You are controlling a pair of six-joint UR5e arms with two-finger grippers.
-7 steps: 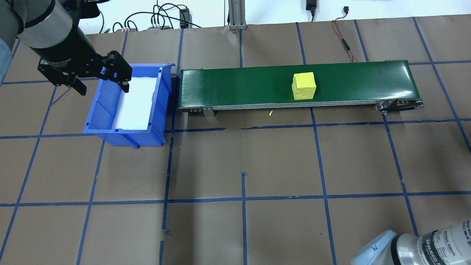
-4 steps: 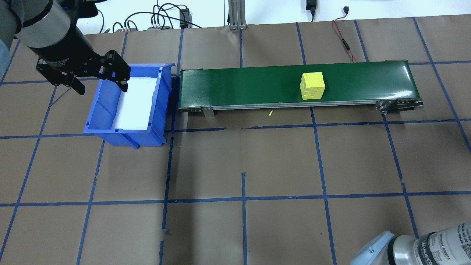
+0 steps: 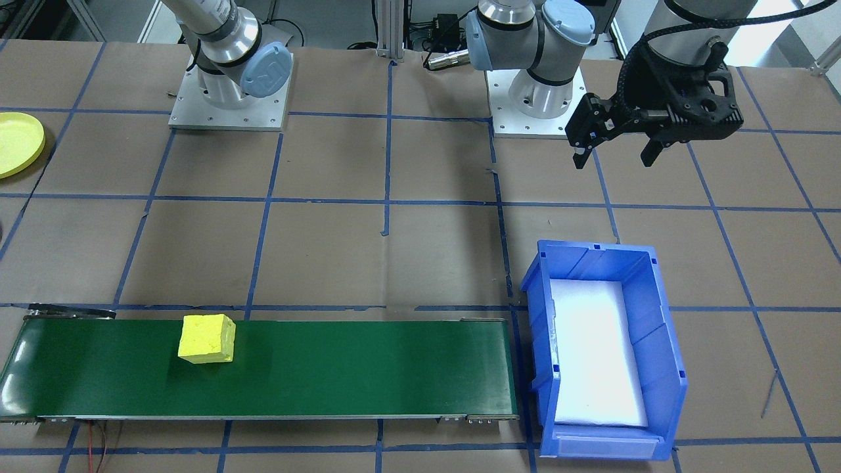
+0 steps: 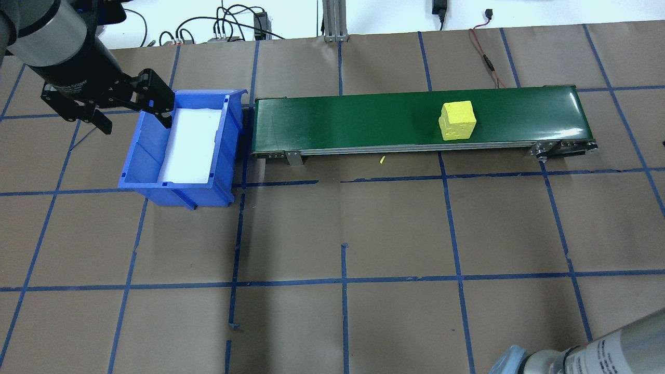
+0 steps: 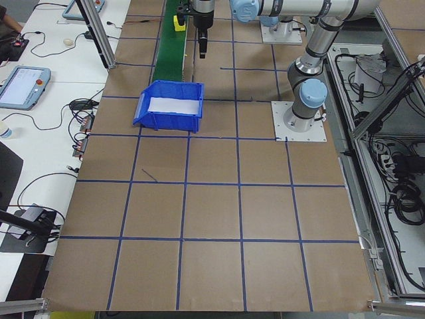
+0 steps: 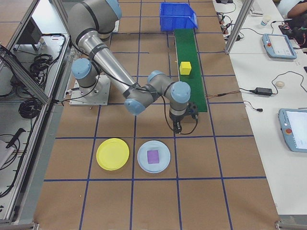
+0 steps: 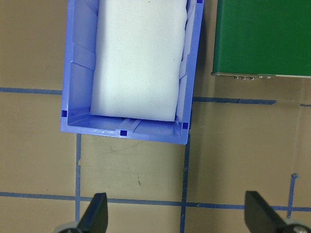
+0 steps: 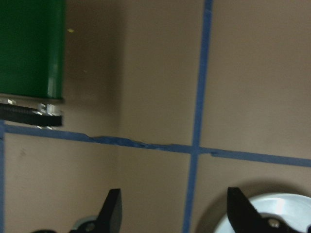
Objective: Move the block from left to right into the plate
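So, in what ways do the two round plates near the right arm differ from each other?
The yellow plate is bright yellow, while the pale blue plate is light blue-white. The yellow plate has nothing on it; the pale blue plate holds a small purple block. The yellow plate lies closer to the robot's side of the table than the pale blue plate. Both are round, shallow, similar in width, and rest flat side by side on the brown table.
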